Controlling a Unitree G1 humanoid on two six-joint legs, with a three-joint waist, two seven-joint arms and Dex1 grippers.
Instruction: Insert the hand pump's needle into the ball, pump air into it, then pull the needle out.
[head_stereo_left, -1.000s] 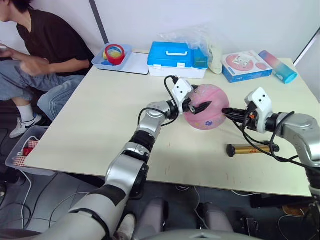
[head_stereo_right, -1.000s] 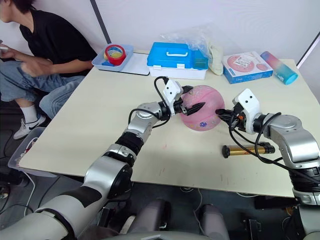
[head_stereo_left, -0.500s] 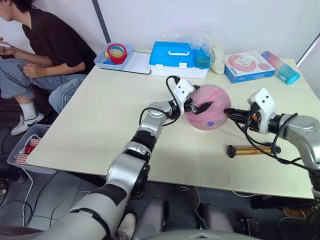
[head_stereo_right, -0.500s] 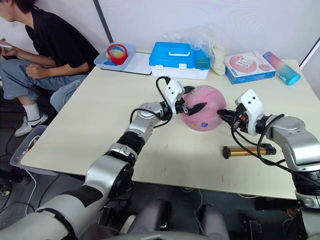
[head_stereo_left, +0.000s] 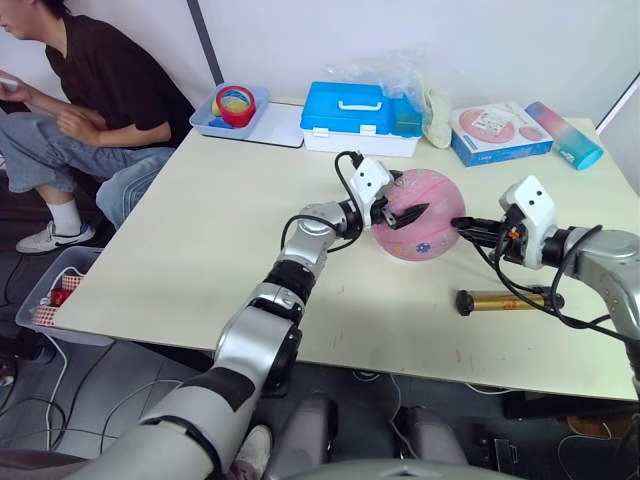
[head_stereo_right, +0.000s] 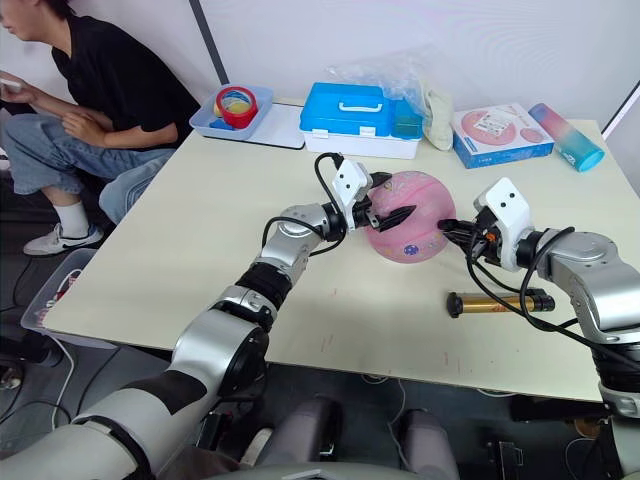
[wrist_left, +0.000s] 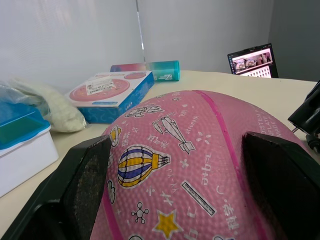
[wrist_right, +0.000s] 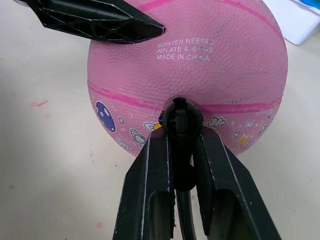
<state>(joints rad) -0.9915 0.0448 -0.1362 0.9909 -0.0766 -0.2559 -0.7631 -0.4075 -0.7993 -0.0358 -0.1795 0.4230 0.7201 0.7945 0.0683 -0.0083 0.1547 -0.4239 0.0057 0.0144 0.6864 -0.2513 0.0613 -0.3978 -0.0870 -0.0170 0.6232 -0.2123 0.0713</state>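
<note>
Head views: left hand (head_stereo_left: 400, 212) spread around pink ball (head_stereo_left: 424, 226) mid-surface, bracing it. Right hand (head_stereo_left: 465, 229) has held still over last second, black needle fitting now meeting ball's side. Pump (head_stereo_left: 505, 298) lies on surface (head_stereo_left: 200, 230) just in front.

Left wrist: fingers (wrist_left: 82, 186) straddle ball, no squeeze evident.

Right wrist: right hand clenched on needle fitting (wrist_right: 181, 118), tip against ball; whether needle is in, cannot tell. Judgement: insertion underway, pumping not yet begun.

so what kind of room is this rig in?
Likely an indoor lab or office workspace: a plain beige table against white wall panels, a person seated beside it, and a laptop open at one end.
</note>
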